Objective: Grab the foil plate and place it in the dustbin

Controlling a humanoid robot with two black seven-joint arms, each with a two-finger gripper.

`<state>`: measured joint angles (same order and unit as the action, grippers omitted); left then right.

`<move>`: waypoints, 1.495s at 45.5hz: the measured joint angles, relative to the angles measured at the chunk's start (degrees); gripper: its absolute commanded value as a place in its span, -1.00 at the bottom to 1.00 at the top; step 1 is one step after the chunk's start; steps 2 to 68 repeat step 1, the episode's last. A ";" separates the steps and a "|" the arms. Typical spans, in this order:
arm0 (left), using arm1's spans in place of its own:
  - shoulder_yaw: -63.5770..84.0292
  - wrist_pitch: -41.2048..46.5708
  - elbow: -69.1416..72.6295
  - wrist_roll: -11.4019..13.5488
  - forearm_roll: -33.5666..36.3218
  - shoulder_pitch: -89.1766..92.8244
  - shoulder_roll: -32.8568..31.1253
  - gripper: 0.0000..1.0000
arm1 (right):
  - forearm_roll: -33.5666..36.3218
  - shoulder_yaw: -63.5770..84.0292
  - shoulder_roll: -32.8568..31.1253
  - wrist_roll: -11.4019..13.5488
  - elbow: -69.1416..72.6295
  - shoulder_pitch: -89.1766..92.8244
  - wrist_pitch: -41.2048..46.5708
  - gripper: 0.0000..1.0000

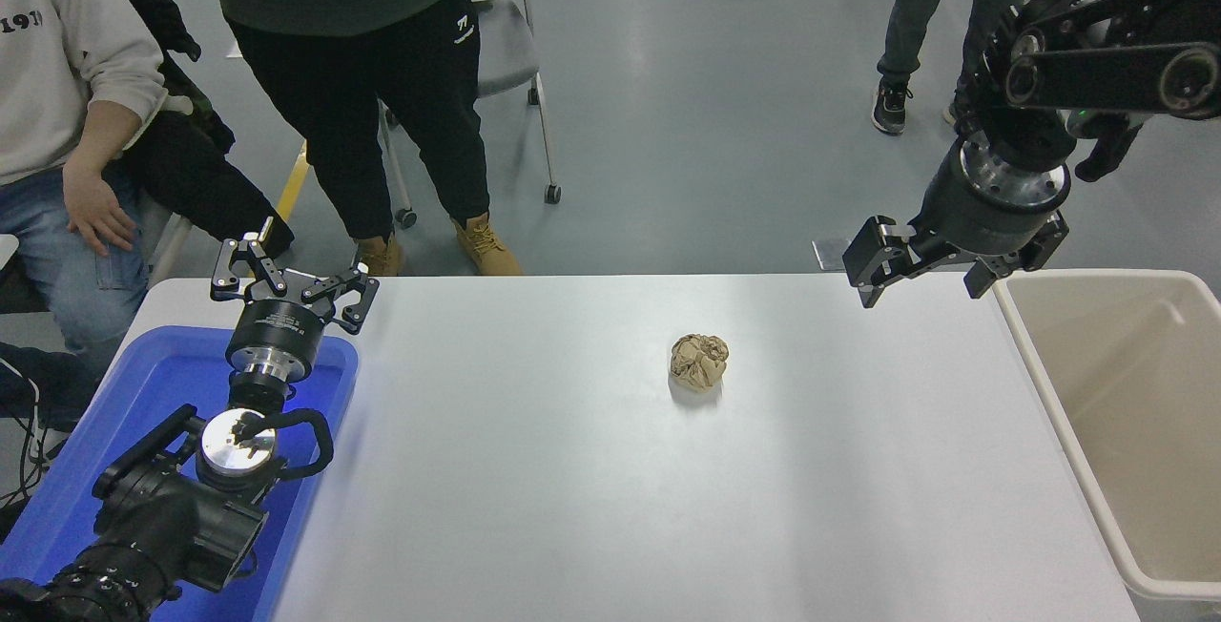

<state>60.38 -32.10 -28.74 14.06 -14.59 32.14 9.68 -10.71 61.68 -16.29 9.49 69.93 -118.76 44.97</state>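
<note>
A paper ball point(699, 361) lies mid-desk point(591, 507); my tray point(57, 507) covers the left edge, the dustbin point(1097, 469) flanks the right edge.

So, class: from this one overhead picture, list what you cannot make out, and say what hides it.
1. Foil plate: none that I can make out on the table.
2. Dustbin: cut off by the right edge, so much of its inside is out of view.
3. Blue tray: largely covered by the left hand and its arm.
4. Right hand: open, apparently empty.
</note>
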 measured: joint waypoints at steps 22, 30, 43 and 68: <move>0.00 0.00 0.00 0.00 0.00 0.00 0.00 0.98 | 0.01 -0.01 0.00 0.00 -0.01 0.06 0.00 1.00; 0.00 0.00 0.00 0.00 0.00 0.00 0.00 0.98 | 0.01 -0.01 0.00 0.00 -0.01 0.06 0.00 1.00; 0.00 0.00 0.00 0.00 0.00 0.00 0.00 0.98 | 0.01 -0.01 0.00 0.00 -0.01 0.06 0.00 1.00; 0.00 0.00 0.00 0.00 0.00 0.00 0.00 0.98 | 0.01 -0.01 0.00 0.00 -0.01 0.06 0.00 1.00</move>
